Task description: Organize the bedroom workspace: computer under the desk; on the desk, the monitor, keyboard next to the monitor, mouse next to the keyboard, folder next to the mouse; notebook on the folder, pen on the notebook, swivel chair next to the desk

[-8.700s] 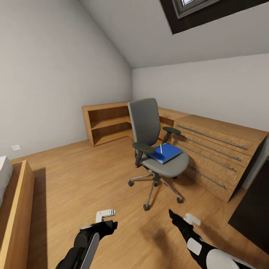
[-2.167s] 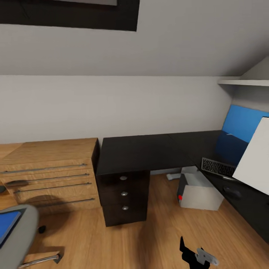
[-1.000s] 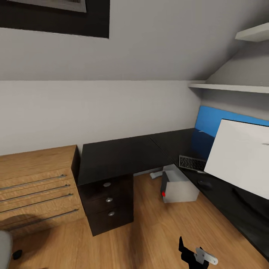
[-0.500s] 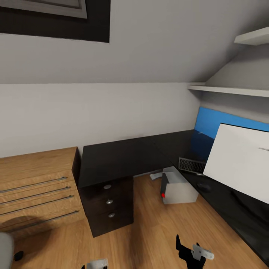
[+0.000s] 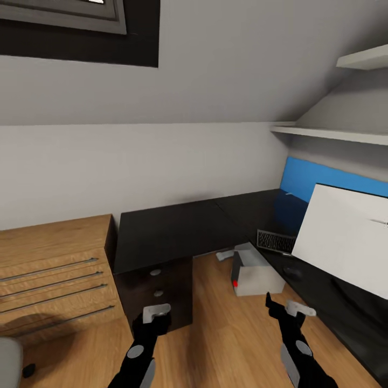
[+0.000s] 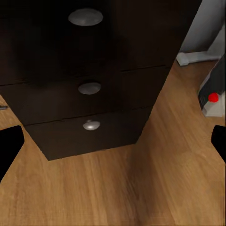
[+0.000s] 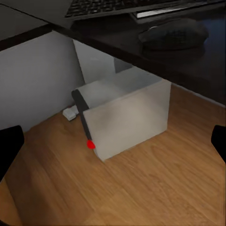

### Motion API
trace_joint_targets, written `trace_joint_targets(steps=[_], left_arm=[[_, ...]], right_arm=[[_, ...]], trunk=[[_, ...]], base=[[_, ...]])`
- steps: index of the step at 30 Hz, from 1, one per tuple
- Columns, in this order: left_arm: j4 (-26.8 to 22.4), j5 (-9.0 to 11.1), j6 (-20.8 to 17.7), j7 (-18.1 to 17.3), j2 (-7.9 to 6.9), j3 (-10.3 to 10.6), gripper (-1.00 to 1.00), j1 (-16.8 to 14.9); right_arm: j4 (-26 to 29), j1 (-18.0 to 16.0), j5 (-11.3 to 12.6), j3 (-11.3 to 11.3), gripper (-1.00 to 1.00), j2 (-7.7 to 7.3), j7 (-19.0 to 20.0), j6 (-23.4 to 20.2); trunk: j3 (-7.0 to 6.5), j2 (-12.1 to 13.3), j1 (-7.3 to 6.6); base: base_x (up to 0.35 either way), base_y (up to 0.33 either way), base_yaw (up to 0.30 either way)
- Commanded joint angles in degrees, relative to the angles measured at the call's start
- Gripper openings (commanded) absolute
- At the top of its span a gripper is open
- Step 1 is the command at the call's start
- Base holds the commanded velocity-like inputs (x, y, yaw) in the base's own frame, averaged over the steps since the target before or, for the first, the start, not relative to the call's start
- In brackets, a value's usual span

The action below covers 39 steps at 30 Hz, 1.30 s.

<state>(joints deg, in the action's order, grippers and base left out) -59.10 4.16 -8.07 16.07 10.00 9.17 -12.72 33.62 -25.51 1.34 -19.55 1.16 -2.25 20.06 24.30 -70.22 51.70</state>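
The glossy black desk [image 5: 172, 226] runs along the wall and turns down the right side. On that right wing the monitor [image 5: 345, 245] shows its white back, with the keyboard [image 5: 275, 241] and the dark mouse [image 5: 293, 273] beside it. The grey computer [image 5: 253, 275] stands on the floor under the desk, red dot facing me. My left gripper [image 5: 156, 314] hangs open before the black drawers [image 6: 89, 87]. My right gripper [image 5: 290, 310] is open, facing the computer [image 7: 127, 117], the mouse [image 7: 174, 35] and the keyboard [image 7: 136, 7]. A sliver of the swivel chair's seat [image 5: 8, 362] shows. Folder, notebook and pen are out of view.
A light wooden chest of drawers [image 5: 54, 269] adjoins the desk's left end. A blue wall panel [image 5: 334, 183] and white shelves [image 5: 334, 134] sit above the right wing. A white plug block [image 5: 225, 254] lies on the floor behind the computer. Wooden floor stretches between me and the desk.
Both arms have risen into the head view; the left gripper came up from the bottom edge. The view has tilted slightly; the desk things have not moved.
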Motion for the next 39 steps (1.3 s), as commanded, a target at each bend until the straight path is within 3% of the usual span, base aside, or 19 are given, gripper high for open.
trace_joint_targets(steps=[1, 6, 9, 11, 13, 17, 22, 30, 39], left_arm=[[-1.28, 0.49, -0.94, 0.35, 0.0, 0.48, 1.0, -0.02], [-2.04, 0.47, -1.75, 0.38, 0.0, 0.96, 1.0, -0.02], [-1.72, 0.49, -1.96, 0.37, 0.0, 0.97, 1.0, -0.02], [-1.65, 0.43, -1.89, 0.37, 0.0, 0.97, 1.0, -0.02], [-1.64, 0.38, -1.83, 0.37, 0.0, 0.98, 1.0, -0.02], [-1.64, 0.34, -1.79, 0.37, 0.0, 1.01, 1.0, -0.02], [-1.59, 0.37, -1.78, 0.37, 0.0, 1.02, 1.0, -0.02], [0.91, 0.26, -1.63, 0.36, 0.0, 1.37, 1.0, -0.01], [1.55, 0.32, -1.6, 0.37, 0.0, 1.78, 1.0, -0.01]], right_arm=[[3.2, -0.04, 0.01, -0.05, 1.0, -0.06, -0.03, -3.52], [8.43, -0.03, -1.43, 0.31, 1.0, -0.28, -0.06, -10.34], [9.09, -0.04, -5.69, 1.23, 1.0, -0.28, -0.06, -12.39], [7.24, -0.04, -10.28, 2.09, 1.0, -0.28, -0.1, -12.8], [5.89, -0.04, -13.07, 2.37, 1.0, -0.29, -0.11, -12.91], [4.95, -0.05, -15.26, 2.57, 1.0, -0.34, -0.19, -12.97], [4.59, -0.05, -16.03, 2.58, 1.0, -0.36, -1.83, -12.59], [4.03, -0.06, -16.15, 2.52, 1.0, -0.34, -8.85, -9.89], [3.87, -0.06, -16.35, 2.58, 1.0, -0.61, -11.09, -8.97]], trunk=[[-0.11, 0.38, -0.22], [-1.01, 2.39, -1.32], [-1.19, 2.79, -1.54], [-1.19, 2.79, -1.54], [-1.19, 2.79, -1.54], [-1.19, 2.79, -1.54], [-1.19, 2.79, -1.54], [-1.19, 2.79, -1.54], [-1.19, 2.79, -1.54]], base=[[0.0, 0.0, 0.0], [0.0, 0.0, 0.0], [0.0, 0.0, 0.0], [0.0, 0.0, 0.0], [0.0, 0.0, 0.0], [0.0, 0.0, 0.0], [0.0, 0.0, 0.0], [0.0, 0.0, 0.0], [0.0, 0.0, 0.0]])
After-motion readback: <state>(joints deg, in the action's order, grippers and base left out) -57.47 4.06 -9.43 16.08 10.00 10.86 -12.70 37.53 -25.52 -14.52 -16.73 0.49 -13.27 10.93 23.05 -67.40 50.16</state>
